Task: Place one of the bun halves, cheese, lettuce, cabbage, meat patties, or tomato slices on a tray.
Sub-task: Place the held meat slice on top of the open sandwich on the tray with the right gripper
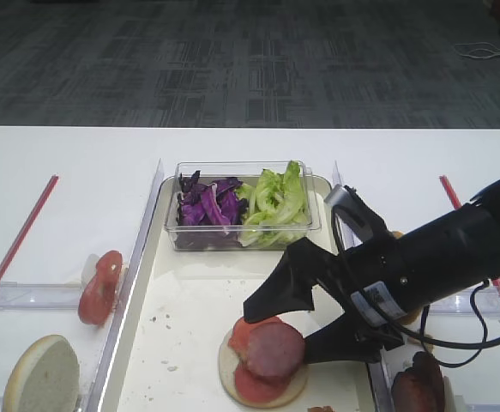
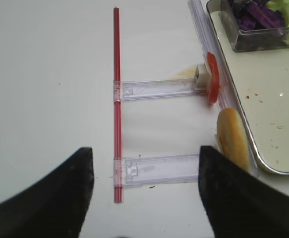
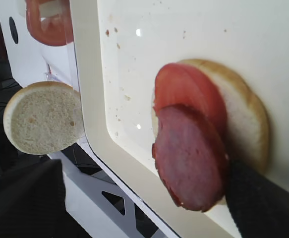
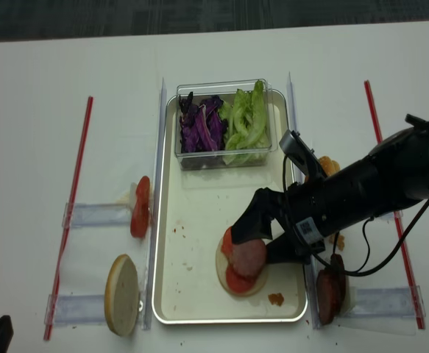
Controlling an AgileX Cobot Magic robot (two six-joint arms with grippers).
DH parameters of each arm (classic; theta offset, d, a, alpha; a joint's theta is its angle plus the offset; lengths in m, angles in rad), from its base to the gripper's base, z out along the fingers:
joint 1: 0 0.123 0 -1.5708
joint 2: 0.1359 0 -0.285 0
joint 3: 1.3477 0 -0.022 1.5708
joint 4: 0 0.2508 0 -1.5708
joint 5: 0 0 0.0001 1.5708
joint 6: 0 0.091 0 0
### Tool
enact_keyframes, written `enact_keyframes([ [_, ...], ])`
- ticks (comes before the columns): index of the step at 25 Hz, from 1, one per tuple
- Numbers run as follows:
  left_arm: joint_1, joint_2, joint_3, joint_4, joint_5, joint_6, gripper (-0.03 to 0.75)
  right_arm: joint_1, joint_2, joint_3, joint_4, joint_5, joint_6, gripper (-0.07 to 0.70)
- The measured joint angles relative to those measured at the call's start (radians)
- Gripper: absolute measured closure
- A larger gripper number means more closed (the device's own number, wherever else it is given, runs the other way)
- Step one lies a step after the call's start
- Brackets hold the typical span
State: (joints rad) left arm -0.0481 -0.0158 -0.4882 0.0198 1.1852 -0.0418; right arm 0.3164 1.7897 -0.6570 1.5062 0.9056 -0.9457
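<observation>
On the cream tray (image 1: 189, 300) lies a bun half (image 1: 232, 378) with tomato slices (image 1: 248, 333) and a meat patty (image 1: 277, 350) stacked on it. My right gripper (image 1: 279, 332) stands open astride the stack, holding nothing. In the right wrist view the patty (image 3: 191, 158) overlaps the tomato (image 3: 184, 91) on the bun (image 3: 246, 119), and one dark finger (image 3: 263, 206) sits by the patty's edge. My left gripper (image 2: 144, 198) hangs open over bare table. Cabbage (image 1: 205, 206) and lettuce (image 1: 275, 202) fill a clear box. A pale yellow sliver (image 2: 184, 74), perhaps cheese, shows behind a holder.
Left of the tray, a tomato slice (image 1: 101, 287) and a bun half (image 1: 42, 378) lean in clear holders (image 2: 154, 89). Meat patties (image 4: 328, 290) stand in a holder at the right. Red strips (image 4: 74, 191) (image 4: 387, 169) lie along both sides.
</observation>
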Motion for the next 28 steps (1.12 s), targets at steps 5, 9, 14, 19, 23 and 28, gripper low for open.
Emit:
enact_keyframes([
  [5,0.0,0.0,0.0,0.0,0.0,0.0,0.286,0.0,0.0,0.0,0.008,0.0,0.0,-0.06],
  [9,0.0,0.0,0.0,0.0,0.0,0.0,0.286,0.0,0.0,0.0,0.013,0.0,0.01,-0.06],
  [14,0.0,0.0,0.0,0.0,0.0,0.0,0.286,0.0,0.0,0.0,0.013,0.0,0.031,-0.06],
  [19,0.0,0.0,0.0,0.0,0.0,0.0,0.286,0.0,0.0,0.0,0.007,0.0,0.052,-0.059],
  [23,0.0,0.0,0.0,0.0,0.0,0.0,0.286,0.0,0.0,0.0,0.008,0.019,0.053,-0.058],
  [28,0.0,0.0,0.0,0.0,0.0,0.0,0.286,0.0,0.0,0.0,0.033,0.043,0.053,-0.058],
])
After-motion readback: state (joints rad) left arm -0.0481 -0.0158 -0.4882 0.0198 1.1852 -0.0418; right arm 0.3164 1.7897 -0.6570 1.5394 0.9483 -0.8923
